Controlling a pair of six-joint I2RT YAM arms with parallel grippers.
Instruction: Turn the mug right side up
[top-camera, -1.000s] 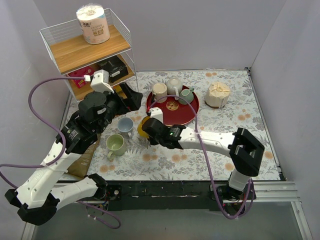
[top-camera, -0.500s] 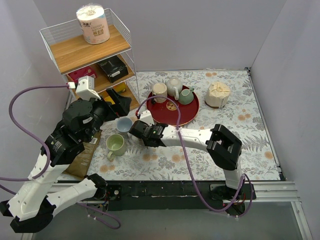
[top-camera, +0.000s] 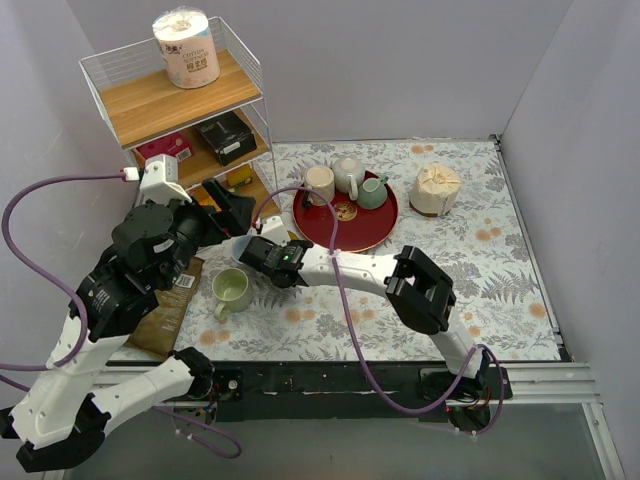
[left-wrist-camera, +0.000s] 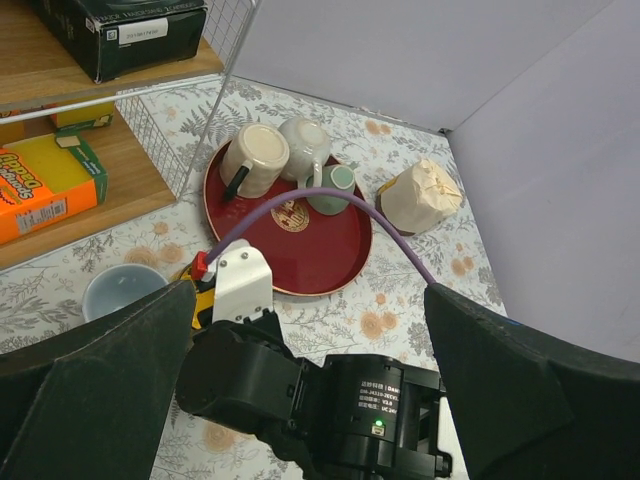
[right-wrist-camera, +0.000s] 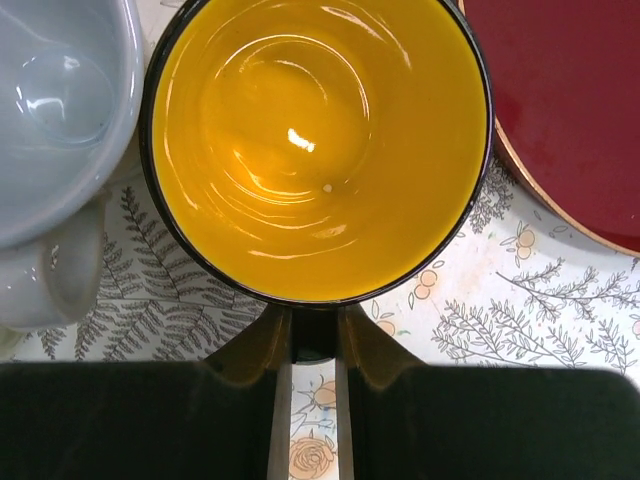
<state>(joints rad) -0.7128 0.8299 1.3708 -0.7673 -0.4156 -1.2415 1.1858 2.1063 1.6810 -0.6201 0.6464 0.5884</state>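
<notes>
The mug (right-wrist-camera: 315, 140), black outside and yellow inside, fills the right wrist view with its mouth facing the camera. My right gripper (right-wrist-camera: 313, 330) is shut on the mug's black handle. In the top view the right gripper (top-camera: 265, 255) covers the mug, left of the red tray (top-camera: 385, 228). In the left wrist view only a yellow sliver of the mug (left-wrist-camera: 204, 298) shows beside the right arm. My left gripper (top-camera: 228, 212) hangs open above the table in front of the shelf, holding nothing.
A pale blue mug (right-wrist-camera: 55, 110) stands touching or nearly touching the yellow one. A green mug (top-camera: 230, 288) sits nearer me. The tray carries a beige mug (top-camera: 319, 183), white teapot (top-camera: 348, 172) and green cup (top-camera: 373, 190). Wire shelf (top-camera: 170, 100) at back left; paper bundle (top-camera: 436, 188) at right.
My right arm has swung left, lowering the mug beside the blue mug. The left arm has drawn back towards the left, still open.
</notes>
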